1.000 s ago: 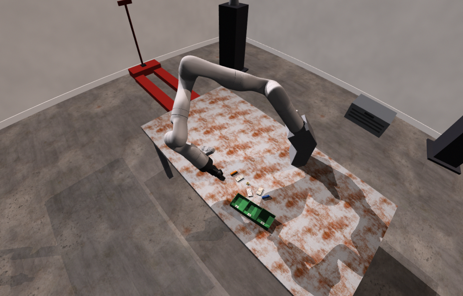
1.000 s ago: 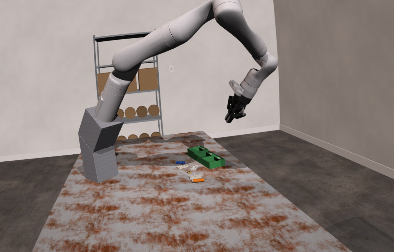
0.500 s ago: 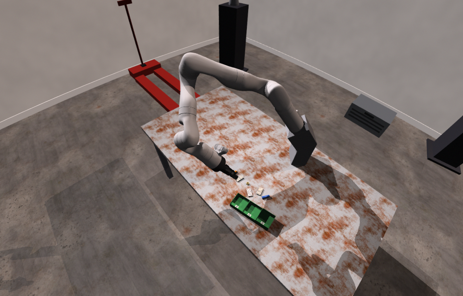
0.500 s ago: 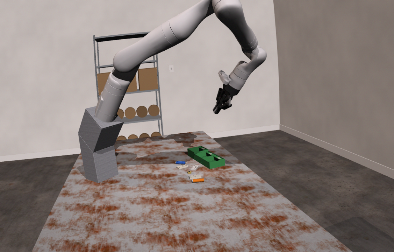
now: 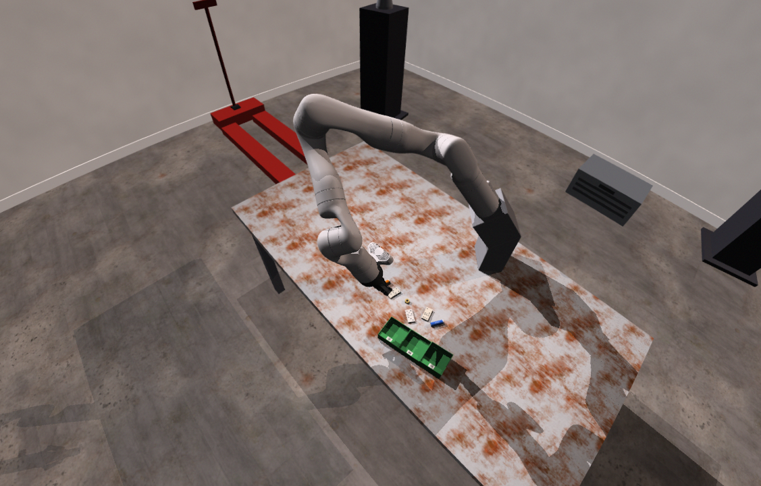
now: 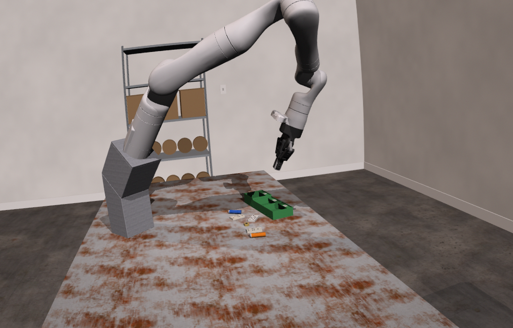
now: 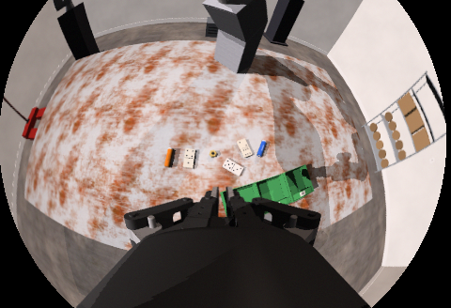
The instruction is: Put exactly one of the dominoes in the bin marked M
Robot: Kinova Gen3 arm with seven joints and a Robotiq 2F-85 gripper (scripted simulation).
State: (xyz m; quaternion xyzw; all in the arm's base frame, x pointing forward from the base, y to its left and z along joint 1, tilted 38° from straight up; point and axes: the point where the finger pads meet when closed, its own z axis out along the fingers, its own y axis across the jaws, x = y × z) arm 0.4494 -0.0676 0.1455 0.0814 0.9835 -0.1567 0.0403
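Three cream dominoes lie flat on the rust-stained table [image 6: 209,285]. In the top view one domino [image 5: 394,293] lies at the 11 o'clock end of the cluster, with an orange cylinder [image 6: 257,234] just beside it. Two more dominoes [image 5: 410,315] [image 5: 427,312] lie side by side toward 5 o'clock from the first, near the bin. A small yellowish nut [image 5: 407,300] sits between the first domino and that pair, and a blue cylinder [image 5: 437,323] lies just past the pair at 4 o'clock.

The green bin [image 5: 414,347], a long tray split into compartments, stands on the table at 6 o'clock from the pair, by the table's edge; its letter marks are too small to read.

The gripper [image 6: 279,164] hangs high above the table, pointing down, its fingers nearly closed with nothing between them. In the wrist view the dominoes lie ahead at 12 o'clock and the bin just right of the fingers.

A metal shelf rack [image 6: 124,81] stands by the back wall.
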